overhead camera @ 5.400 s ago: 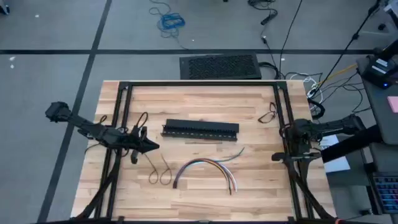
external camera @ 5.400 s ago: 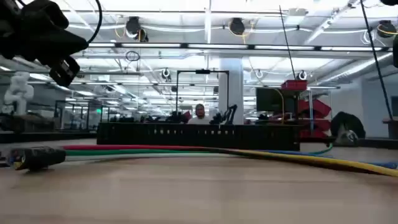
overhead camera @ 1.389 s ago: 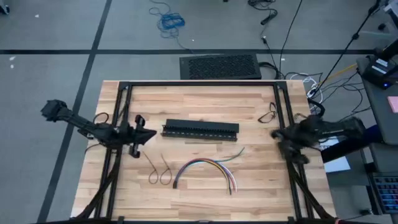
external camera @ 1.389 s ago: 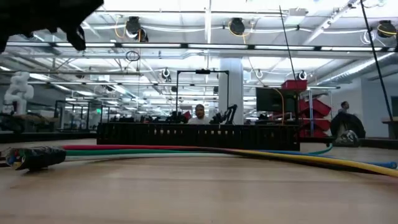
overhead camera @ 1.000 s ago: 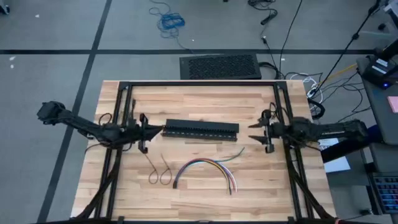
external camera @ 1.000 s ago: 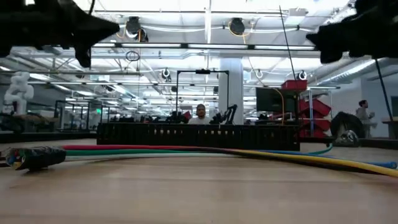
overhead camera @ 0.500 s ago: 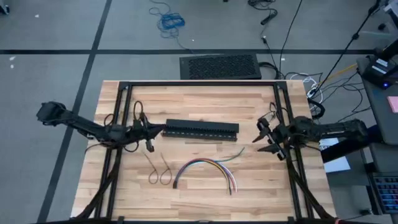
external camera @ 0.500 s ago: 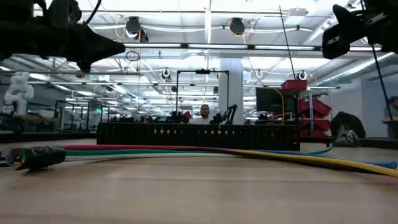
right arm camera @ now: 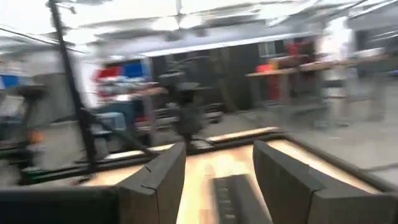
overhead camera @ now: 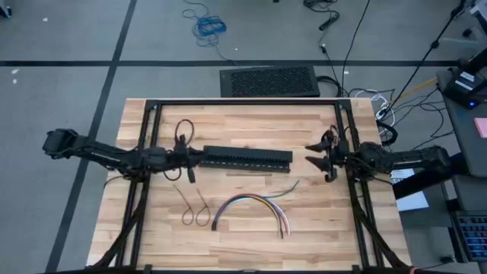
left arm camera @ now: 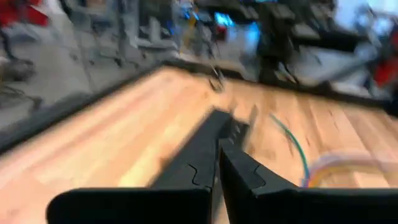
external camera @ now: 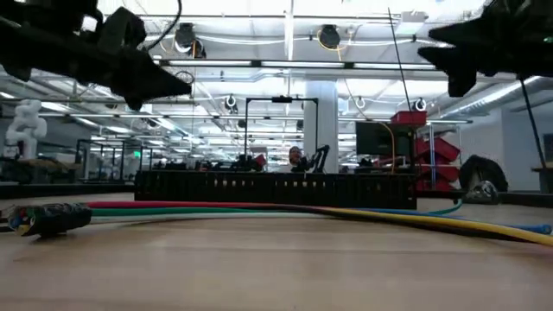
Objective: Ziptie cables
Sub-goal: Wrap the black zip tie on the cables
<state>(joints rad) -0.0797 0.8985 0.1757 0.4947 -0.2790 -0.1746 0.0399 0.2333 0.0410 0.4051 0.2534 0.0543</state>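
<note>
Left claw (overhead camera: 195, 158) pinched closed, right claw (overhead camera: 312, 154) spread wide, both empty; wrist views blurred.

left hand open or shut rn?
Shut. In the left wrist view the left hand has its two fingers pressed together with only a thin seam between them, holding nothing, near the black bar's left end.

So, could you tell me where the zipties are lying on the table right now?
In the high view the zipties lie on the table's left-front part, just left of the arched cables and in front of the left gripper.
</note>
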